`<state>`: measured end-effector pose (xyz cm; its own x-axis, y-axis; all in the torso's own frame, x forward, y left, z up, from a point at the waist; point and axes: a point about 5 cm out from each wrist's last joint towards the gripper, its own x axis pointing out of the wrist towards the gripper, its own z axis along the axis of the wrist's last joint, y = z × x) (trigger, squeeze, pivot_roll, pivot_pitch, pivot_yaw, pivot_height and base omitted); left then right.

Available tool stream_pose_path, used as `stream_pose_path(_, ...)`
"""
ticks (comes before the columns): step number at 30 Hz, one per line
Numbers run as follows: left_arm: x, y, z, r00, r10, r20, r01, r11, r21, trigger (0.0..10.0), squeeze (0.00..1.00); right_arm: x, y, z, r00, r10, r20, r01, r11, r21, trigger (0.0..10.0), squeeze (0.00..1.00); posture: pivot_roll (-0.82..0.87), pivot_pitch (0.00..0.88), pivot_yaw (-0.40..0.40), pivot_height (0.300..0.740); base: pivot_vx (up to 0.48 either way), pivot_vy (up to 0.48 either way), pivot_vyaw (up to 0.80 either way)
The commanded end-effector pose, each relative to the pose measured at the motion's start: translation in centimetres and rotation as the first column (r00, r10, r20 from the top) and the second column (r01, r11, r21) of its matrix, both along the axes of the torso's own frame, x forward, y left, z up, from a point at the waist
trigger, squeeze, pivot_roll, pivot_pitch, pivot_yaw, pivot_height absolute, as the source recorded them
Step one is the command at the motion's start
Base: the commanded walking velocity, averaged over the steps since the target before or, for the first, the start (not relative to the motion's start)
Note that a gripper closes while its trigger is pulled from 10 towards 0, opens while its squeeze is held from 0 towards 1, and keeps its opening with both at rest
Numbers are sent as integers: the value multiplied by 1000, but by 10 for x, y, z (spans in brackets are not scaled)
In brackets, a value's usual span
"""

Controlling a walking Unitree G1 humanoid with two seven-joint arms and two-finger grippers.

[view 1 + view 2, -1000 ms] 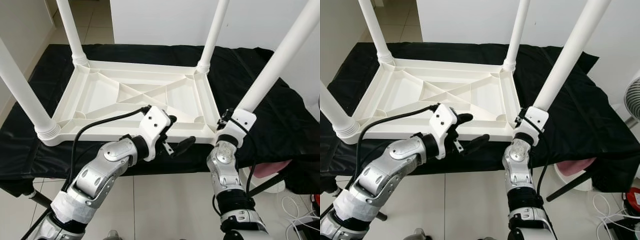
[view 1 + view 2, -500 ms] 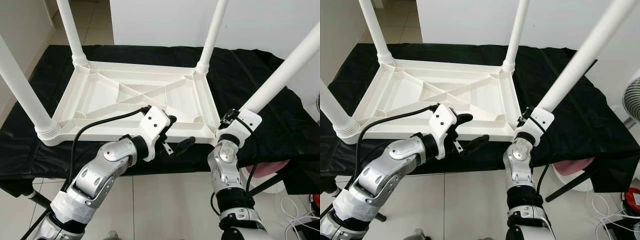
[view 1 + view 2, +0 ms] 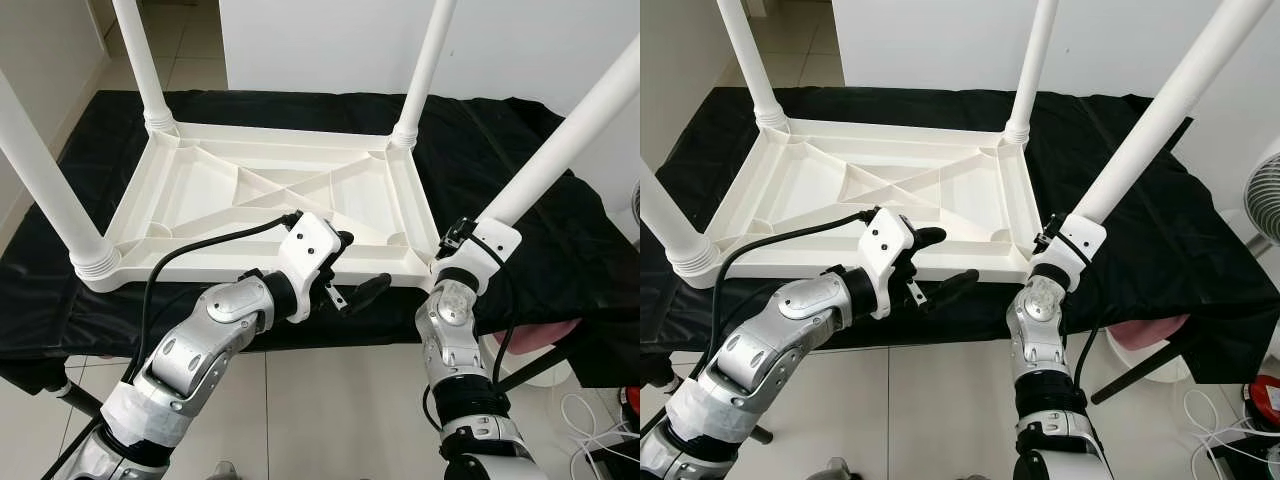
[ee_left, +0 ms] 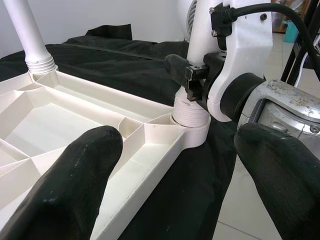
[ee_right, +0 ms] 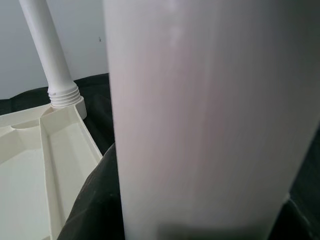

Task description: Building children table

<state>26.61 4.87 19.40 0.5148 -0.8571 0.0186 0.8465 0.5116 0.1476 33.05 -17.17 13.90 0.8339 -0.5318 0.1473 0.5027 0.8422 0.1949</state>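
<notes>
A white plastic table (image 3: 270,205) lies upside down on a black cloth (image 3: 520,230), legs pointing up. Our right gripper (image 4: 192,82) is closed around the near right leg (image 3: 570,130), which tilts outward just above its corner socket. Our left gripper (image 3: 350,275) hovers at the table's near edge, fingers (image 4: 75,175) spread wide, holding nothing. White floor tiles (image 3: 330,400) lie below.
</notes>
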Motion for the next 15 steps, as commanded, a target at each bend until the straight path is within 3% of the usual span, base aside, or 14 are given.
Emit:
stream_pose_path(1,-3,0,0,998,-63,-2,63,998,10,10000,0,-11,-11,-36,985,-43,-165,48,998,26,10000,0,32,76,-31,740,0,0,0)
stream_pose_path(9,-2,0,0,998,-65,-2,65,998,12,10000,0,-11,-10,-36,987,-39,-159,42,999,17,10000,0,30,75,-28,740,0,0,0)
stream_pose_path(10,-3,0,0,998,-66,-3,66,998,12,10000,0,-10,-9,-33,991,-18,-136,21,1000,18,10000,1000,29,76,-30,740,0,0,0)
stream_pose_path(15,-2,-1,0,998,-67,-5,67,998,9,10000,0,-9,-8,-19,998,15,-57,-18,998,-56,10000,1000,28,75,-30,740,0,0,0)
